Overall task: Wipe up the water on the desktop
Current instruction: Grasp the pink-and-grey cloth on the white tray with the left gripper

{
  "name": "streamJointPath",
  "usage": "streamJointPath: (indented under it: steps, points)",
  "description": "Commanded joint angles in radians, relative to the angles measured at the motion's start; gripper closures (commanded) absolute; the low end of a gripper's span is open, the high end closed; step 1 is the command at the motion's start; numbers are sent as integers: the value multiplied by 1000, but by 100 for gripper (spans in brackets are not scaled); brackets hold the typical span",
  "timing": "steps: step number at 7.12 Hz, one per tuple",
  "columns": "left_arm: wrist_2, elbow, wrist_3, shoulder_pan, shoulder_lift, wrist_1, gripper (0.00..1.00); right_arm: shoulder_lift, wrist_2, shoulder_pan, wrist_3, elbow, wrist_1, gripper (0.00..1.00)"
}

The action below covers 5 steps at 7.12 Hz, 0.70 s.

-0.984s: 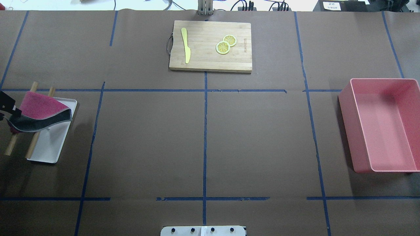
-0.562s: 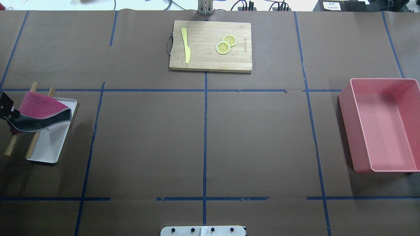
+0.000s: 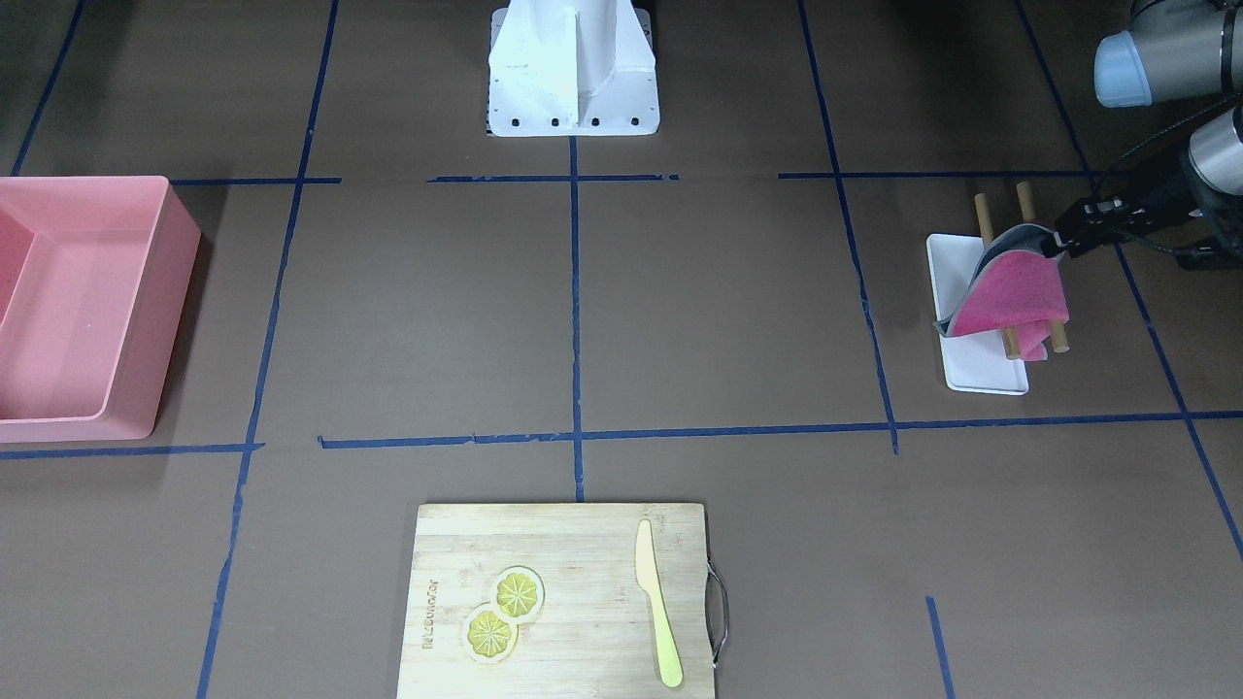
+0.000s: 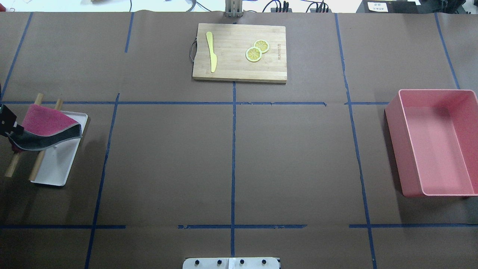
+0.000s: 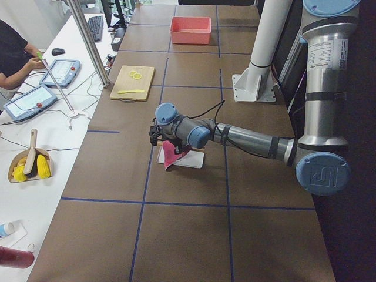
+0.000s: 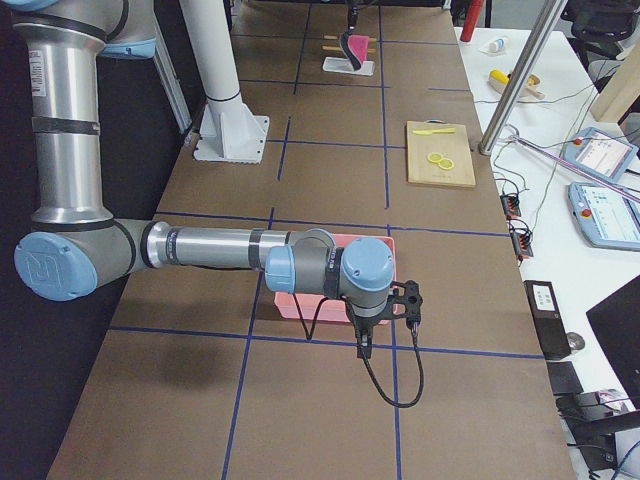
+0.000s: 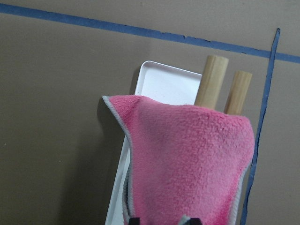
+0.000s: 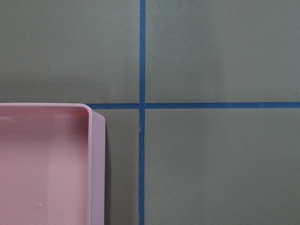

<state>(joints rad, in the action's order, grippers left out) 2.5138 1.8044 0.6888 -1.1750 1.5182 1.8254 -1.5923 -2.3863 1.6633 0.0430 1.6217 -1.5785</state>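
Observation:
My left gripper (image 4: 10, 127) is closing on one corner of a pink cloth with a grey back (image 4: 44, 121). The cloth is draped over two wooden rods (image 4: 38, 98) that lie lengthwise along a small white tray (image 4: 56, 170). In the left wrist view the cloth (image 7: 187, 159) hangs in front of the rods (image 7: 211, 79) and the tray (image 7: 164, 84). The dark-brown desktop (image 4: 168, 157) has blue tape lines, and I see no water on it. My right gripper (image 6: 363, 340) shows only in the exterior right view, beside the pink bin, and I cannot tell whether it is open or shut.
A pink bin (image 4: 435, 144) stands at the right edge; its corner shows in the right wrist view (image 8: 47, 159). At the far middle, a bamboo cutting board (image 4: 239, 71) carries a yellow knife (image 4: 211, 52) and two lemon slices (image 4: 257, 50). The robot's base (image 3: 573, 68) stands at the middle of the table's near edge.
My left gripper has closed partway on the cloth's corner. The cloth still hangs over the rods.

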Motion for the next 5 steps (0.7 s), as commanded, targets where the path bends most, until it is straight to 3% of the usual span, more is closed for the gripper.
streamJointPath:
  steps: [1,2,3,4,5]
  points:
    - [-1,0,0,9,-1,0,52,0,-1,1,0,1,0,0]
    - [-4,0,11,14,-1,0,63,0,1,0,0,1,0,0]
    - [-4,0,20,14,-1,-2,80,0,-1,-1,0,1,0,0]
    - [-1,0,21,14,-1,-3,91,0,-1,-1,0,1,0,0]
    - [3,1,21,14,-1,-5,95,0,1,-1,0,1,0,0]
